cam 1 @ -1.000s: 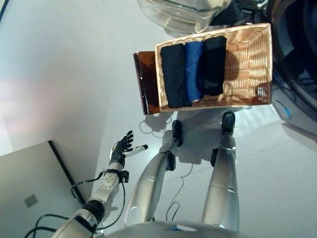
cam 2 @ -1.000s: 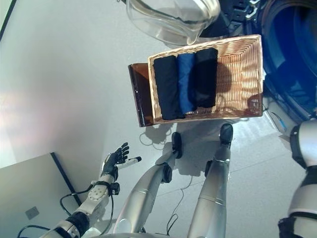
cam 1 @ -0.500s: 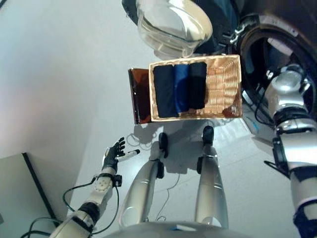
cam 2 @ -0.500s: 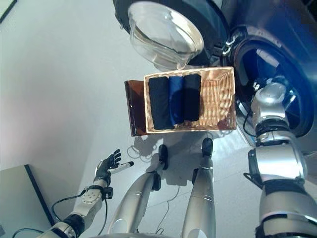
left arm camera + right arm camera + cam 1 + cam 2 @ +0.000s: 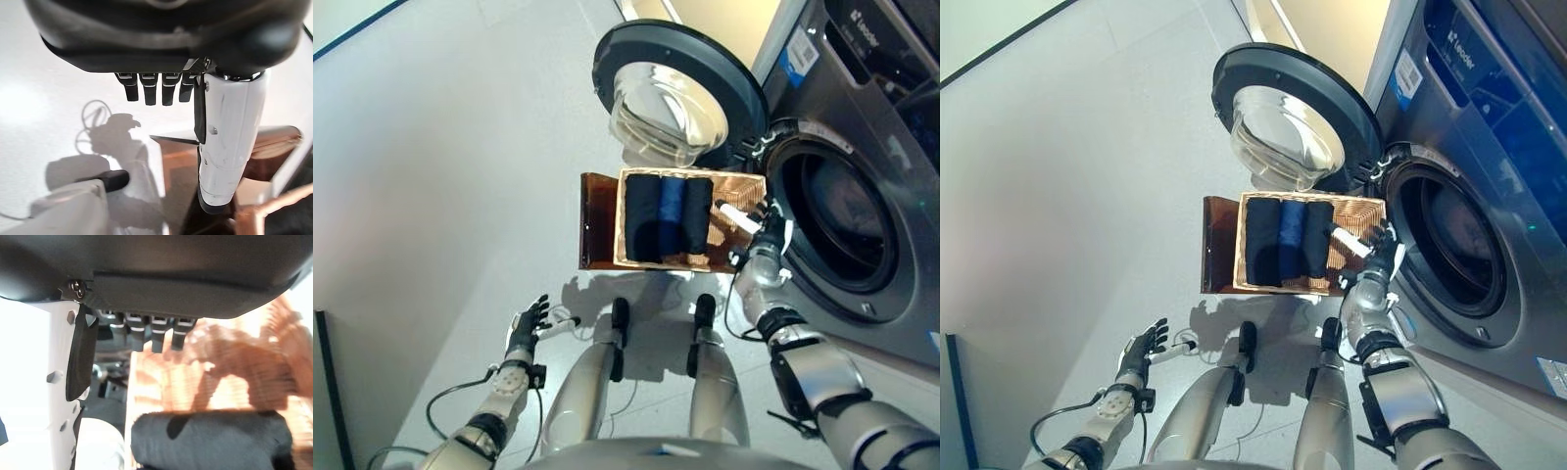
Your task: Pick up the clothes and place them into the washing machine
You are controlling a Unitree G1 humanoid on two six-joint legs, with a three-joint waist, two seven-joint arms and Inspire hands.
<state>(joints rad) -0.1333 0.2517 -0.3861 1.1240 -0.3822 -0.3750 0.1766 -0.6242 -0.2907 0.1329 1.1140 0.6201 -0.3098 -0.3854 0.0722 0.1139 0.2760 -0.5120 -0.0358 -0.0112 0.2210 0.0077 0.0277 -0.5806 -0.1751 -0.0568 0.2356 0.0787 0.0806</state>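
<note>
A wicker basket [image 5: 746, 186] stands on a brown stand before the washing machine [image 5: 862, 157]. In it lie three rolled clothes side by side: a dark navy one [image 5: 641, 215], a blue one [image 5: 672, 211] and a black one [image 5: 696, 213]. The machine's round glass door [image 5: 671, 93] hangs open beyond the basket, and the drum opening [image 5: 837, 230] is dark. My right hand [image 5: 766, 220] is open above the basket's right end, next to the black roll [image 5: 210, 440], holding nothing. My left hand [image 5: 526, 325] is open low at the left, far from the basket.
The brown stand's top sticks out at the basket's left side. Bare grey floor [image 5: 450, 176] spreads to the left. The machine's front panel [image 5: 1489, 88] rises on the right.
The camera has tilted up, so more of the machine and its whole door now show. My right arm has swung in, bringing its hand over the basket's right end. The left hand stays low.
</note>
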